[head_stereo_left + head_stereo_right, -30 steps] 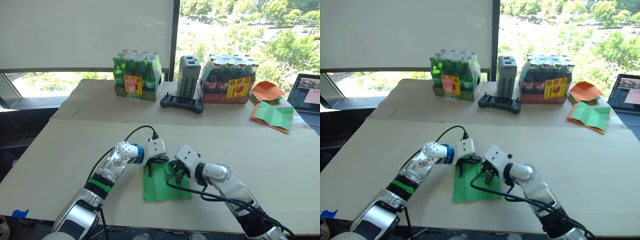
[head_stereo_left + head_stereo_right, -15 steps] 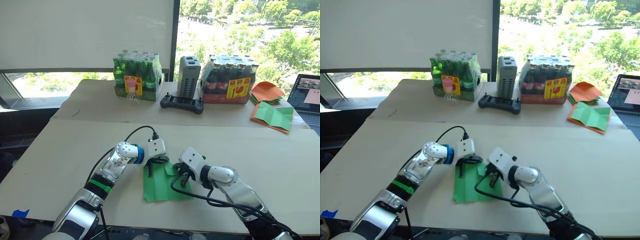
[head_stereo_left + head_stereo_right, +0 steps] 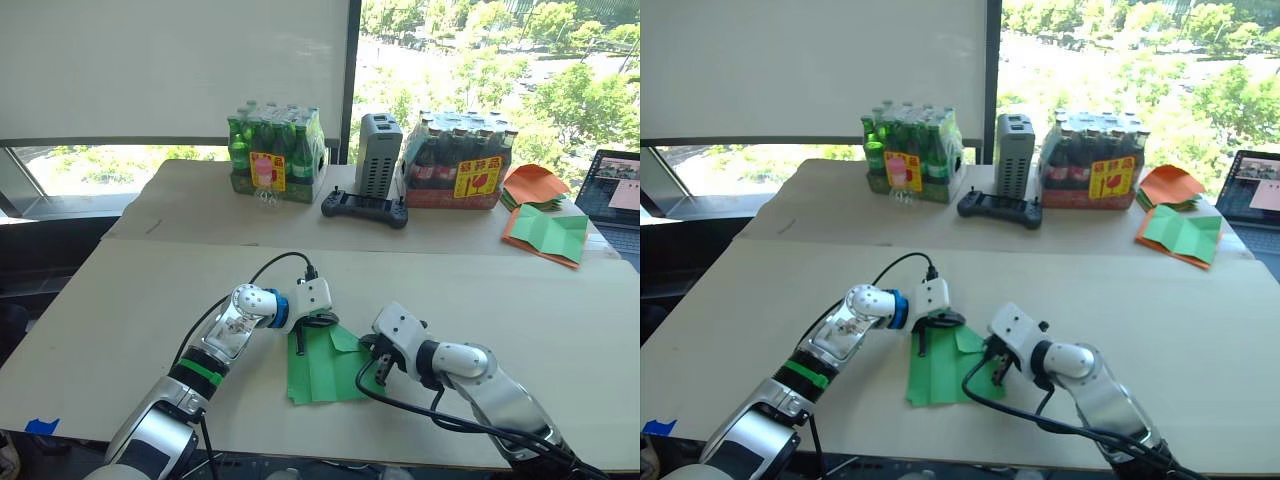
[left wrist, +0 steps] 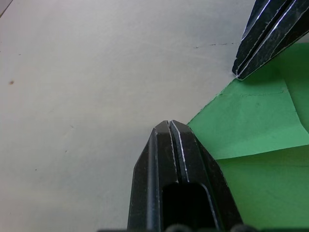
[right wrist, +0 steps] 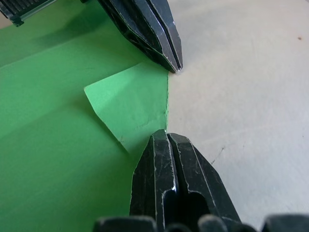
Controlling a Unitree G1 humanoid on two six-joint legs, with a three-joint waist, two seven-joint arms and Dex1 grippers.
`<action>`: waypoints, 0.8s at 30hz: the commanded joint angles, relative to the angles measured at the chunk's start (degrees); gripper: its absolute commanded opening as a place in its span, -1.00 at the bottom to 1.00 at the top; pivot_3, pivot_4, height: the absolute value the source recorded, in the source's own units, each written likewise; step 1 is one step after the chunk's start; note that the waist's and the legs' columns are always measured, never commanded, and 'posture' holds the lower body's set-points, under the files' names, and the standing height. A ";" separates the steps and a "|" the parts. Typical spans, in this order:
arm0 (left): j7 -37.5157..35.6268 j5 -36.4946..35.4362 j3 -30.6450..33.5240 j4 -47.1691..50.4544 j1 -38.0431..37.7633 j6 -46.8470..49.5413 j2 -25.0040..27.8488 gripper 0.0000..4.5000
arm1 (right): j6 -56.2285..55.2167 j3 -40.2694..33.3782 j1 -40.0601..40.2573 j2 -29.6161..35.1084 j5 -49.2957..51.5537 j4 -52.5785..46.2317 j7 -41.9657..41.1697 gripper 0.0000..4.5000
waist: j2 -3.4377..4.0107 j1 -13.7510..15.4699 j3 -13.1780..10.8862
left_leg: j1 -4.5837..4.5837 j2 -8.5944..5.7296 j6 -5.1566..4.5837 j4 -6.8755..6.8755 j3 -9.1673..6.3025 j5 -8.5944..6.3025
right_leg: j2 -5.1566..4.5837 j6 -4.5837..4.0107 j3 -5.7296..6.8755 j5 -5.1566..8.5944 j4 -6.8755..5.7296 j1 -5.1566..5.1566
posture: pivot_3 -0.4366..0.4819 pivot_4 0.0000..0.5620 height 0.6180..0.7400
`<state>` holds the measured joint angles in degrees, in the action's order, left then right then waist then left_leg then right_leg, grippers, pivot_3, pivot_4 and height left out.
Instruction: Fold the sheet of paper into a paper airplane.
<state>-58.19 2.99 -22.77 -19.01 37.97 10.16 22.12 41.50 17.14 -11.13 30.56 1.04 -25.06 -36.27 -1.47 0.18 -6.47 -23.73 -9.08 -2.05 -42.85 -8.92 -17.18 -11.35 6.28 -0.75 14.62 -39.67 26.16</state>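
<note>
R gripper (image 3: 381,361) further right now

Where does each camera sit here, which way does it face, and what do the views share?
Left eye and right eye views: on the head, looking forward and down over both arms at the sheet of paper on the table.
Left wrist view: along the open left gripper at the sheet's folded corner; that gripper's other finger shows opposite.
Right wrist view: along the open right gripper at that corner; that gripper's other finger shows opposite.
Shared: the green sheet.
</note>
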 commanded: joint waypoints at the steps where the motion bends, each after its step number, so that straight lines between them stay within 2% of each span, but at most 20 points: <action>1: -0.80 2.00 -1.63 -1.76 -1.12 0.51 0.74 -1.00 | 3.75 0.31 2.70 1.98 0.47 0.01 -0.79 -0.99 | 0.00 0.04 0.01 | 0.00 0.00 0.00 0.00 0.00 0.00 | 0.00 0.00 0.00 0.00 0.00 0.00 | -0.05 -0.47 -0.07; 16: -1.03 2.03 -1.69 -2.17 -0.97 0.19 0.76 -1.00 | 6.45 -2.21 7.62 6.73 2.92 -4.98 -0.81 -0.99 | -0.10 0.43 0.11 | 0.00 0.01 -0.06 0.01 0.01 -0.04 | 0.00 0.03 0.00 0.01 0.14 -0.05 | -0.05 -0.47 -0.07; 20: -1.08 2.05 -1.72 -2.34 -0.83 0.07 0.68 -1.00 | 6.83 -3.12 6.37 5.52 4.24 -5.62 -0.27 -0.99 | -0.11 0.44 0.11 | 0.00 0.02 -0.06 0.01 0.01 -0.04 | 0.00 0.03 0.01 0.01 0.15 -0.06 | -0.05 -0.47 -0.07; 24: -1.03 2.04 -1.54 -2.35 -0.72 -0.25 0.71 -1.00 | 3.00 -8.81 3.23 2.10 9.35 -7.06 -1.10 -0.99 | -0.12 0.39 0.11 | -0.01 0.02 -0.06 0.01 0.01 -0.04 | 0.00 0.03 0.00 0.01 0.17 -0.07 | -0.05 -0.47 -0.07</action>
<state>-58.67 3.06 -22.81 -19.48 38.08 9.53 22.14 45.71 11.16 -6.15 33.64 7.58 -30.94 -36.67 -1.59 0.57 -6.35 -23.74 -9.05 -2.11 -42.84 -8.90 -17.21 -11.35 6.31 -0.75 14.64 -39.49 26.10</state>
